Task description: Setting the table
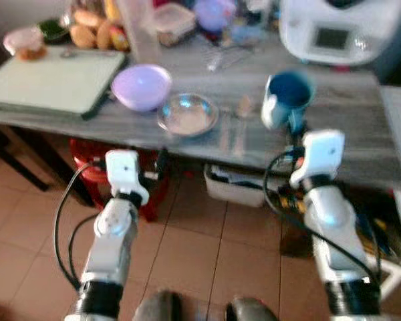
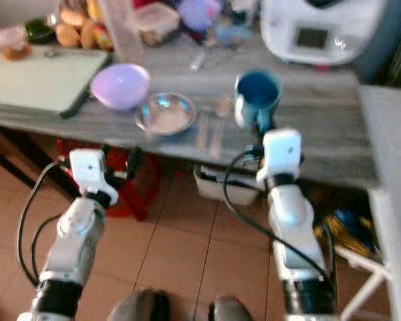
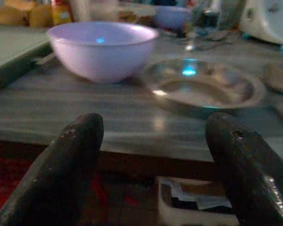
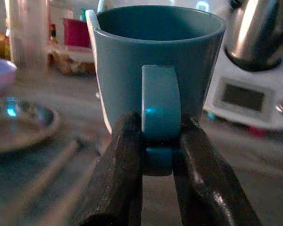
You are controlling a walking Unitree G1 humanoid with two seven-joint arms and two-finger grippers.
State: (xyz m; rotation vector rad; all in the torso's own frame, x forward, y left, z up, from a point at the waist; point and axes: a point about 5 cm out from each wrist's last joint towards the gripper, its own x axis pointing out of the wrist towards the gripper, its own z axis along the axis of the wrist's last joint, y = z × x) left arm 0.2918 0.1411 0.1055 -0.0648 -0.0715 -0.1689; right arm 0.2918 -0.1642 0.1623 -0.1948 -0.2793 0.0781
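Blue mug [image 4: 158,70], upright near the front edge of the grey table [image 1: 361,134], is pinched by its handle between the right gripper [image 4: 158,155] fingers. To its left lie blurred cutlery [image 1: 232,134], a shallow metal dish [image 1: 187,114] and a lilac bowl [image 1: 142,85]; both vessels look empty. The left gripper [image 3: 153,141], fingers spread and holding nothing, hangs below the table's edge over open tiled floor [image 1: 200,254], facing the bowl.
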